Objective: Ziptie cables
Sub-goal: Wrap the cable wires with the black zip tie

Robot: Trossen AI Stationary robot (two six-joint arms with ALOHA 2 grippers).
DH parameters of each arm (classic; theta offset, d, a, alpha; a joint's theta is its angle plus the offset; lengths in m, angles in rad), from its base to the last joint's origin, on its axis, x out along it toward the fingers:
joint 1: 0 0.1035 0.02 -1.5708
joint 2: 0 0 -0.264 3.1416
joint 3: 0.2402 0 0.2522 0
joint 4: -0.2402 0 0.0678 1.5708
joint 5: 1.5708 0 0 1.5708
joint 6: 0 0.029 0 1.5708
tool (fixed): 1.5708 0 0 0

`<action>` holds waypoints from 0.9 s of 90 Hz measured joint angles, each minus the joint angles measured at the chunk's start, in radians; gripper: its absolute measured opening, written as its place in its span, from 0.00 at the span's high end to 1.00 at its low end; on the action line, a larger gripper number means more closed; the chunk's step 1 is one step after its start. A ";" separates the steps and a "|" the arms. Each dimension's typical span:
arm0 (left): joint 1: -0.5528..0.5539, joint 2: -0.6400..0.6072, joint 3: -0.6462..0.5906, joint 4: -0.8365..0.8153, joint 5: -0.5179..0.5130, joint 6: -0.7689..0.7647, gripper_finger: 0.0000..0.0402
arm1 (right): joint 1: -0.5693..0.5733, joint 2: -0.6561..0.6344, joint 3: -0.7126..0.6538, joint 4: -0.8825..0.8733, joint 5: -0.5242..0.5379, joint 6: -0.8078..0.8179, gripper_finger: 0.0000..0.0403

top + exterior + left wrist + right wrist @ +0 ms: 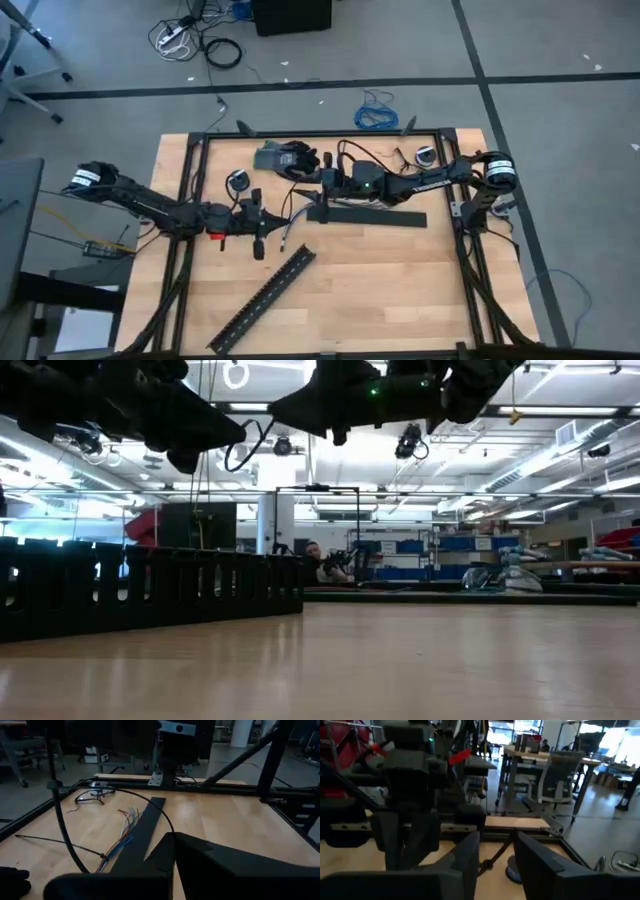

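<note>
**Both arms meet over mid-table, cables lying loose by a black strip**

From above, the cables (290,232) are a thin, short streak at centre frame, just left of the flat black strip (365,216) on the wooden table (400,290). A second, toothed strip (264,298) lies diagonally lower down. The left gripper (262,232) reaches in from the left, the right gripper (305,203) from the right; the two sit close together, and I cannot tell how far either is open.

At table height, both arms hang dark along the top edge, and the toothed strip (150,590) fills the left.

Past the left wrist, the cables (120,842) show as fine red, blue, green and grey strands fanned at one end, beside the black strip (142,832), with a thin zip tie (57,843) crossing them.

Past the right wrist, its fingers (465,855) stand apart, holding nothing.
</note>
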 joint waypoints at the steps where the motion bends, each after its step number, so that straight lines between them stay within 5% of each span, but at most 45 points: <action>1: 0.000 0.000 0.000 0.000 0.000 0.000 1.00 | 0.000 0.000 0.000 -0.003 0.001 0.002 0.72; 13: 0.000 0.000 0.000 0.015 0.001 0.004 1.00 | -0.005 0.000 0.000 -0.020 0.009 0.015 0.77; 29: 0.000 0.000 0.000 0.017 0.002 0.005 1.00 | -0.023 0.001 0.000 -0.049 -0.004 0.011 0.98; 81: 0.000 0.000 0.000 0.017 0.003 0.004 1.00 | -0.027 0.001 0.000 -0.071 -0.096 0.018 0.96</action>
